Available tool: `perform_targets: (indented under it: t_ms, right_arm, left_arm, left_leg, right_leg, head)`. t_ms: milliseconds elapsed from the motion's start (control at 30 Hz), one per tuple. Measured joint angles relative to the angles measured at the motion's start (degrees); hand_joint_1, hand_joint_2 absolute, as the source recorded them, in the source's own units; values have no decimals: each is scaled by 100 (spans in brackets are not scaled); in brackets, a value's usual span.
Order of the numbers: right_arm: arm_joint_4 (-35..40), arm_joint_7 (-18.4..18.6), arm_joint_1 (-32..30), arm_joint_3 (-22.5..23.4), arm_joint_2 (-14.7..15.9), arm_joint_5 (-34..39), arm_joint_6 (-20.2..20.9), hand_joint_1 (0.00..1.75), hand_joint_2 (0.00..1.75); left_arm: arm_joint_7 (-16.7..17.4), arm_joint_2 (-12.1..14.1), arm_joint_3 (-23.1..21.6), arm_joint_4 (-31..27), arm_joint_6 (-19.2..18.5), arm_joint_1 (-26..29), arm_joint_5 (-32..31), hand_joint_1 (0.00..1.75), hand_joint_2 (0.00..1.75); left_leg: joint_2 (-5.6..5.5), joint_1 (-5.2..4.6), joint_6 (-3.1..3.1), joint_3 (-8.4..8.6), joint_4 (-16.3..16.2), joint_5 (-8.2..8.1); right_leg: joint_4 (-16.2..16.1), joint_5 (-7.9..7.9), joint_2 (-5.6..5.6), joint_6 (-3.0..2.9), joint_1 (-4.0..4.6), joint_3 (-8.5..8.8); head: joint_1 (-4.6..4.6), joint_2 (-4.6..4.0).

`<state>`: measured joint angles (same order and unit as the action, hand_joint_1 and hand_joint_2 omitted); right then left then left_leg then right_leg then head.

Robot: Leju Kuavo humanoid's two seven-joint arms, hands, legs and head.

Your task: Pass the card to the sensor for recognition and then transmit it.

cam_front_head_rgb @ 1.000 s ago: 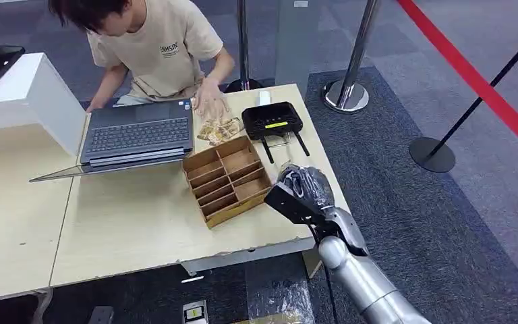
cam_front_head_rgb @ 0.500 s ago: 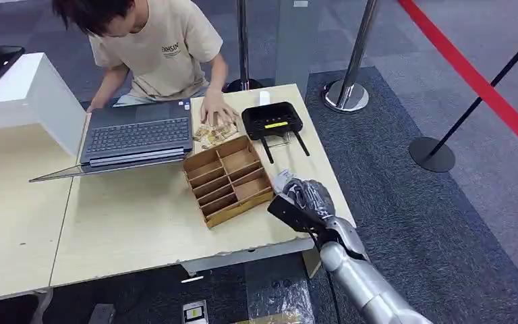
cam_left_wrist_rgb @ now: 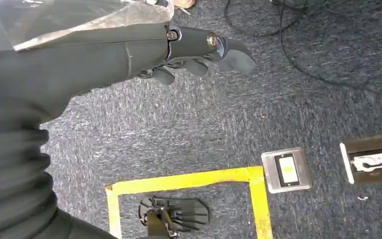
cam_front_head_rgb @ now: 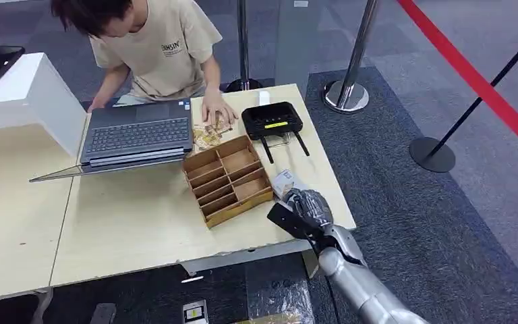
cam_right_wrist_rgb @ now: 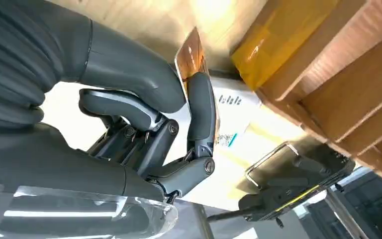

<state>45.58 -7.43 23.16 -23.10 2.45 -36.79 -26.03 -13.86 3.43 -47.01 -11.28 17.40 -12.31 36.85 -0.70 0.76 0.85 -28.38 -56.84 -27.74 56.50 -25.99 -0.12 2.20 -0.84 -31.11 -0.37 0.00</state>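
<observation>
Card [cam_right_wrist_rgb: 195, 55] pinched in right hand [cam_right_wrist_rgb: 144, 119], beside wooden organizer [cam_front_head_rgb: 227, 179].

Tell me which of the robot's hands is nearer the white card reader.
Right. The right hand is over the table's near right corner, at the white card reader, pinching the card. The left hand hangs over the carpet.

The compartmented wooden tray [cam_front_head_rgb: 227, 179] sits on the pale wooden table [cam_front_head_rgb: 135, 229]. Behind-left of it lies the open grey laptop [cam_front_head_rgb: 137, 138]; behind-right, the black antennaed remote controller [cam_front_head_rgb: 272, 121]; right, the robot's right hand [cam_front_head_rgb: 308, 208].
</observation>
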Motion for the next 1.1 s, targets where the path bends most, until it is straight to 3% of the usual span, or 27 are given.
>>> perform_targets:
  t_ms: [300,467,967,1100]
  right_arm:
    - [-263,-125,54,-24,-85,27,-111,175,175]
    - [-151,-8,134,-31,-68,85,-109,175,175]
    - [1550,448,369,140,310,112,55,175,175]
    - [2094,551,710,278,468,66,310,175,175]
  left_arm:
    - [4,-9,0,0,0,-1,-7,0,175]
    - [0,-9,0,0,0,5,11,0,175]
    - [-4,-7,2,0,-33,17,2,0,175]
    - [11,-4,0,2,-74,15,-77,0,175]
  left_leg:
    - [0,0,0,0,0,0]
    - [0,0,0,0,0,0]
    - [0,-1,0,1,-1,0]
    - [3,-3,0,1,-1,1]
  right_leg:
    - [0,0,0,0,0,0]
    - [0,0,0,0,0,0]
    - [0,1,0,0,-1,0]
    - [0,4,1,0,-2,-1]
  head:
    - [0,0]
    - [0,0]
    - [0,0]
    - [0,0]
